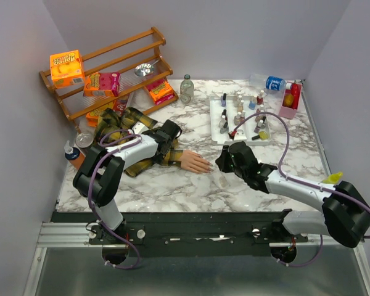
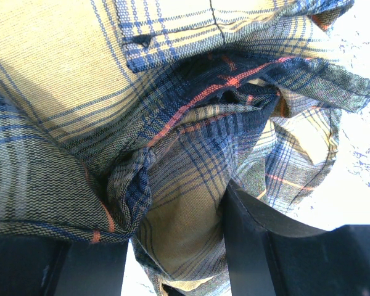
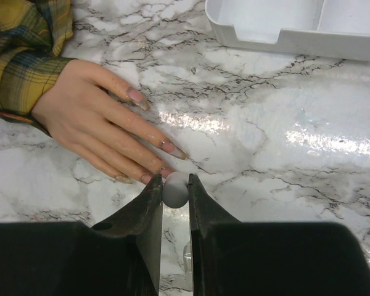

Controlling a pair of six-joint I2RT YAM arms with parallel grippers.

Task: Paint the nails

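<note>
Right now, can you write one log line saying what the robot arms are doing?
task: paint nails | left gripper: shut on plaid sleeve | right gripper: shut on small white thing, at mannequin hand fingertips | nails: pinkish

Bare marble tabletop (image 1: 172, 185) lies open in front of the peach mannequin hand (image 1: 194, 162). Behind it, the white tray of polish bottles (image 1: 217, 123) blocks the right, and the bunched yellow plaid sleeve (image 1: 120, 126) under the left arm blocks the left.
</note>
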